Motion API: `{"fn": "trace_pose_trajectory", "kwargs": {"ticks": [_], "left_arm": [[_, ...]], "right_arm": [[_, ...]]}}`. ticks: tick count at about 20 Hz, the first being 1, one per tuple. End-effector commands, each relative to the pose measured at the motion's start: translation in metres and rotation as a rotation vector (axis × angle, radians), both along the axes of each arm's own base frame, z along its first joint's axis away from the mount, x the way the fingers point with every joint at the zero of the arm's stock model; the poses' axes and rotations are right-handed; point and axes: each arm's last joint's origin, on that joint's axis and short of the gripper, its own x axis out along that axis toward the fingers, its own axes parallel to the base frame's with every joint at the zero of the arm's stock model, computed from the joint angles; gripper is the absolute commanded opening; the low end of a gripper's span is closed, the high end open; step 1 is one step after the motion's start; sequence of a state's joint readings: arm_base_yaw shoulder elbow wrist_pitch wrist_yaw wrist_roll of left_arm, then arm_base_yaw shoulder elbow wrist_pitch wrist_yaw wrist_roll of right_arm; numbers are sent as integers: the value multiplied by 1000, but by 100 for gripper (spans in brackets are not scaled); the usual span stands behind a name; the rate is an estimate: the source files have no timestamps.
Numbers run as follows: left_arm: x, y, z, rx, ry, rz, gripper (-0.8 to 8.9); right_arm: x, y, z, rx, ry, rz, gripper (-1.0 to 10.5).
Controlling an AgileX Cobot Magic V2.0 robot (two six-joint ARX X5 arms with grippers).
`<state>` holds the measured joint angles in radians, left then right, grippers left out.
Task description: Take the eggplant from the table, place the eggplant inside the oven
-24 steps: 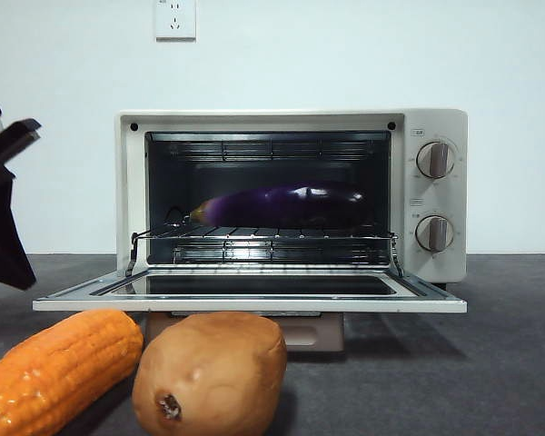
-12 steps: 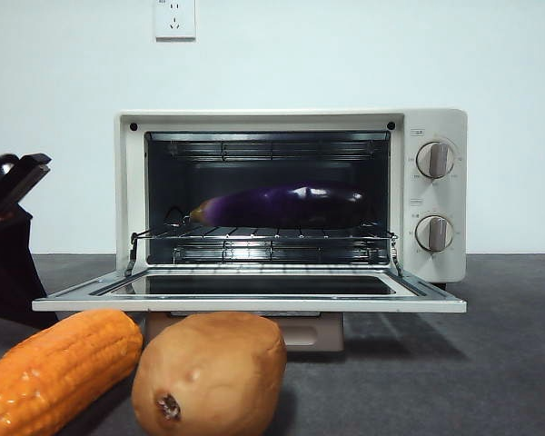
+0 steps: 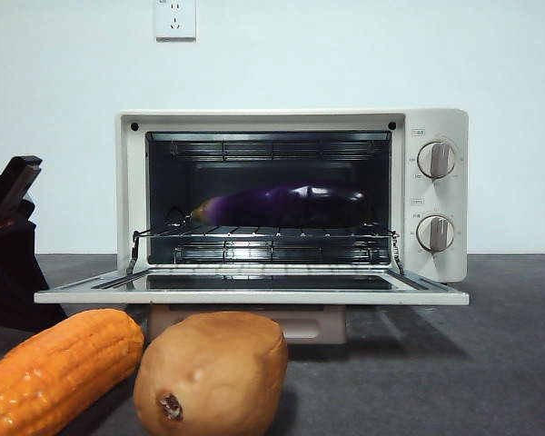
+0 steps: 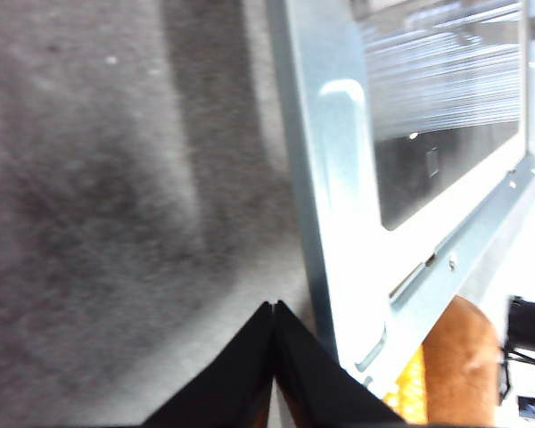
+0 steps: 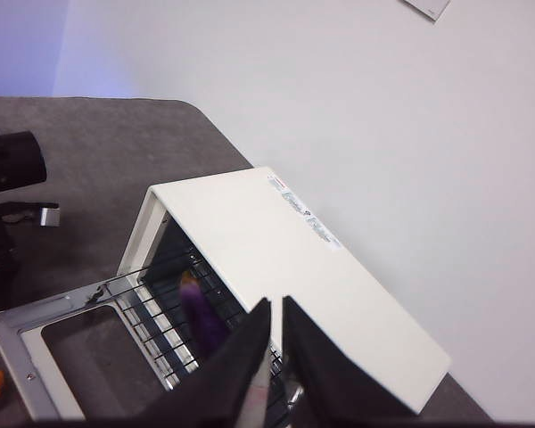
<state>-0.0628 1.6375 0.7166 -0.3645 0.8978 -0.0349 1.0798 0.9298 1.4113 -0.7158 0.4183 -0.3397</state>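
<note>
**Eggplant on Oven Rack; Both Grippers Empty, Left One at the Door**

The glossy dark purple elongated eggplant [image 3: 282, 205] lay lengthwise on the wire rack [image 3: 263, 238] inside the cream-white boxy toaster oven [image 3: 292, 195]. Its dark glass door [image 3: 251, 289] hung fully down, roughly level, with its front edge overhanging the flat dark grey table [image 3: 454, 381].

Open room: the table to the right of the oven and in front of its two round knobs [image 3: 434, 159] was bare. Below the door's front edge stood a ridged orange corn cob [image 3: 59, 368] and a rounded brown potato [image 3: 211, 371], touching each other.

The left gripper [image 4: 274, 308] had its two black jaws pressed together, holding nothing. It hung over bare table just beside the outer side edge of the lowered door. The front view showed it only as a dark mass at the left edge, meeting the left front corner of the oven door.

The right gripper [image 5: 276, 308] sat high above the oven's flat top, jaws nearly together with a thin gap, empty.

View differences: only the right wrist view showed the oven top and the eggplant from above. Only the front view showed the knobs.
</note>
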Motion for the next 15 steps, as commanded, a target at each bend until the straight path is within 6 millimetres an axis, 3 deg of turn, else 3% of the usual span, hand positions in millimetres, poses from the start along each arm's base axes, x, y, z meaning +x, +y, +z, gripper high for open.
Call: {"fn": "trace_pose_trajectory", "kwargs": {"ticks": [1,8,15], "left_arm": [[4,-3,1,-99,-40,-49,4],[16,4,15,-201,-85,-45,4],[45,14,47,-227,-152,11,4]], "right_arm": [[-2,0,5,24,7,9,3],[-3,-1,-4,-21,86,-5,3],[-7,-4,-18,-67,254,32,3]]}}
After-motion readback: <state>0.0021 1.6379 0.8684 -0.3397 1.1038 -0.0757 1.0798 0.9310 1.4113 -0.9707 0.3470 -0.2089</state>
